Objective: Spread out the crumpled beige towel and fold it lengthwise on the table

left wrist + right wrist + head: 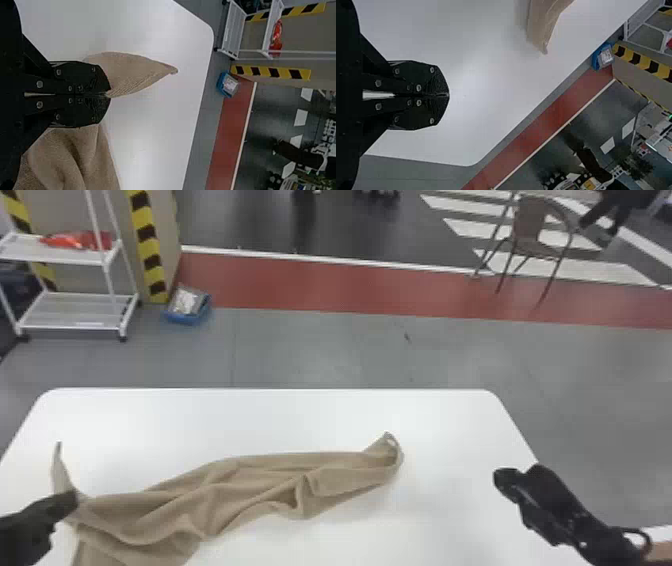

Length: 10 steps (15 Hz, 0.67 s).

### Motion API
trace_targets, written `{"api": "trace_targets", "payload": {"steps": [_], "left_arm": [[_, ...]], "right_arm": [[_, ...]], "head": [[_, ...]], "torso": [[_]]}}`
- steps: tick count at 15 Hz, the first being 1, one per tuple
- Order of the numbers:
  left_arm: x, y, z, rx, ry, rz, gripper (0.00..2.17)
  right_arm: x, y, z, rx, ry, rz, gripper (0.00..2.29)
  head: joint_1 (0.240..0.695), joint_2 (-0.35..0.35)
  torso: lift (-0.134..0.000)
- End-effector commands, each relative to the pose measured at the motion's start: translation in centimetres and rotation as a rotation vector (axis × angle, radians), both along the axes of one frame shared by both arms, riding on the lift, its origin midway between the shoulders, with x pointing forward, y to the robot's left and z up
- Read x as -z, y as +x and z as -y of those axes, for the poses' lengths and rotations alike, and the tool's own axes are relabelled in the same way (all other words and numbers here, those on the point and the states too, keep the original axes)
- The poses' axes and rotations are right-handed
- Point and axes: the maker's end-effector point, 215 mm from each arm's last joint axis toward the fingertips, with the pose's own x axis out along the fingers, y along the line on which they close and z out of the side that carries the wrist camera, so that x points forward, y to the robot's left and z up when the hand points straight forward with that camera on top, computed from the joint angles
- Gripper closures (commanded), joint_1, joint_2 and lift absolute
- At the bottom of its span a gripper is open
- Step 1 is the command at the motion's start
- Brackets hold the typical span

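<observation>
So we're looking at the towel lying bunched in a long, rumpled strip, running from the near left of the surface to a bit right of the middle, and it's nowhere near flat. Our left hand is clamping the cloth at the left, with a pointed flap sticking out past the fingers. Our right hand is hovering over by the right edge with its fingers together on nothing, well apart from the cloth. What we're worrying about: if we're tugging with just the left, the whole strip is probably sliding over instead of opening up. We're also gripping in from the tip, so that flap could be flopping under and leaving us a crooked edge. Then there's the curled end on the right: going in without opening the right hand first, we'd be shoving it into more wrinkles, and pinching too deep, we'd be catching two layers and locking the folds in.
</observation>
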Motion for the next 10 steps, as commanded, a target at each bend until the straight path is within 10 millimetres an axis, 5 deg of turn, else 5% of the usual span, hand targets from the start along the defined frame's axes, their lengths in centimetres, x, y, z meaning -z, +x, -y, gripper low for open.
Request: {"api": "trace_targets", "payload": {"steps": [1, 4, 6, 10], "left_arm": [[-2.0, -1.9, -0.2, -0.009, -0.073, 0.055, 1.41], [-2.6, -1.7, 1.3, 0.020, -0.086, 0.066, 1.41], [-2.1, -1.6, 2.8, 0.048, -0.083, 0.054, 1.41], [-1.0, -1.7, 4.2, 0.076, -0.074, 0.030, 1.41]], "right_arm": [[-4.1, 1.1, -1.5, -0.020, 0.078, 0.109, 1.11], [-5.6, 1.7, -3.5, -0.049, 0.064, 0.130, 1.01], [-4.2, 2.1, -7.8, -0.136, 0.053, 0.096, 0.53], [-0.1, 2.5, -15.5, -0.310, -0.131, -0.049, 0.45]], "head": [[0.695, -0.192], [0.695, -0.172], [0.695, -0.166], [0.695, -0.098]], "torso": [[0.000], [0.000], [0.000], [0.000]]}}
